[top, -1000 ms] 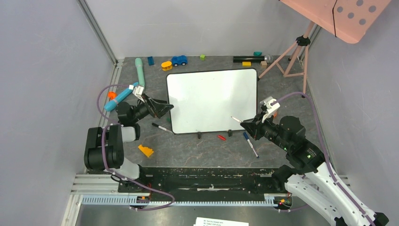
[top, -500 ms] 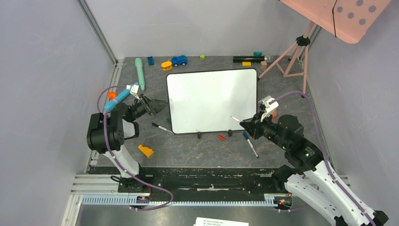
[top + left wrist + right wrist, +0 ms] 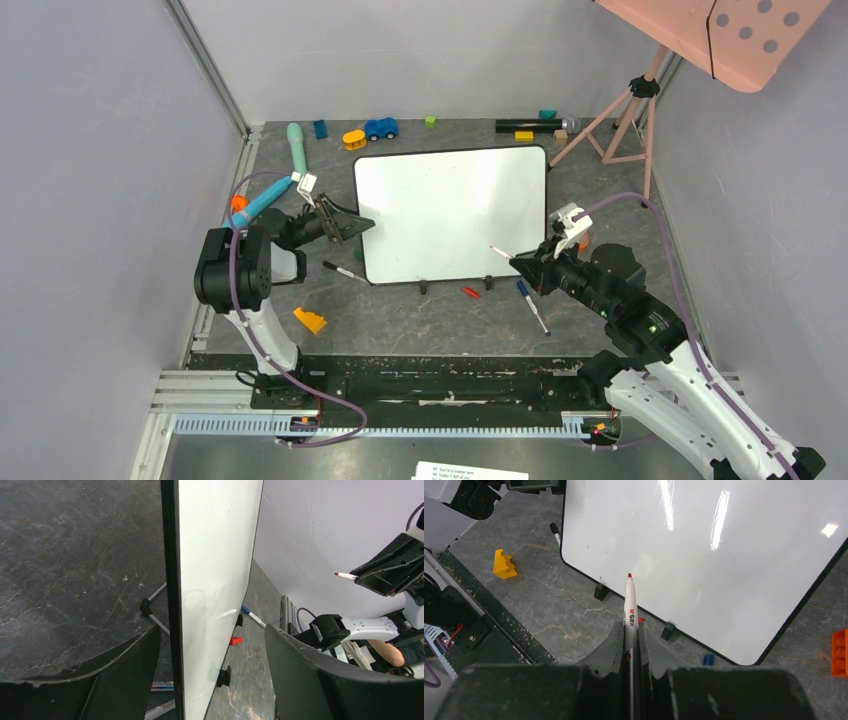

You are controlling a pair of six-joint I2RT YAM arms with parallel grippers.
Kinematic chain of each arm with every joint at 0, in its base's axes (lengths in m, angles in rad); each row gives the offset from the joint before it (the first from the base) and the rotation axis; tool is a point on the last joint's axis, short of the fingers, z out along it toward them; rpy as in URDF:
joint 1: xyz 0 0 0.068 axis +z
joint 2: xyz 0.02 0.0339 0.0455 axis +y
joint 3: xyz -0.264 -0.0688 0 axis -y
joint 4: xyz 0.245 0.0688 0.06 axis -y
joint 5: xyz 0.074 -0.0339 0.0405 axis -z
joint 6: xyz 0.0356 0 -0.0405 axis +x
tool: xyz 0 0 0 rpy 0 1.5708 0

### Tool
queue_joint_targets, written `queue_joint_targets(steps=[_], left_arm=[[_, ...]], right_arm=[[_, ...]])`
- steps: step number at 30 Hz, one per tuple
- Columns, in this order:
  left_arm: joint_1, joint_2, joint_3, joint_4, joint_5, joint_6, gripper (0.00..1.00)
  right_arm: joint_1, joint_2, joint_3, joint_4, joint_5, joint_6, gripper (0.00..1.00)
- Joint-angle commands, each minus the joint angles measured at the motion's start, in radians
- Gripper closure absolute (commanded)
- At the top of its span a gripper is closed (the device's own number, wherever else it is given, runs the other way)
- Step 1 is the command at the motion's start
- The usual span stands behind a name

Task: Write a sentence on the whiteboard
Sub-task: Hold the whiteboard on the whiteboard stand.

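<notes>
**A:** What is left of the whiteboard (image 3: 450,210)?

**B:** A yellow block (image 3: 309,320) off its near left corner, and a black pen (image 3: 347,272) lying just beside that corner. The left fingers (image 3: 352,225) are at the board's left edge. They are spread open with the black rim between them, and there is a gap on each side in the wrist view.

**A:** And the board itself?

**B:** It stands propped at a tilt on the dark counter (image 3: 420,320) between the two arms, glossy white face up. A blue toy car (image 3: 380,128) sits beyond its far edge and a red cap (image 3: 471,292) just in front of its near edge.

**A:** What about the right side?

**B:** A blue pen (image 3: 532,305) lies off the near right corner. The right fingers (image 3: 522,266) are clamped on a marker (image 3: 630,610). Its red tip points over the board's near right part, but I cannot tell whether it touches.
</notes>
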Motion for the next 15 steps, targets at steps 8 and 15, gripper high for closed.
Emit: queue_joint_targets(steps=[8,15], left_arm=[[-0.041,0.053,0.056,0.091,0.062,-0.012,0.42],[-0.073,0.093,0.081,0.091,0.076,-0.013,0.59]], right_arm=[[0.002,-0.055,0.010,0.042,0.019,0.024,1.00],[0.000,-0.083,0.005,0.025,0.026,0.045,1.00]])
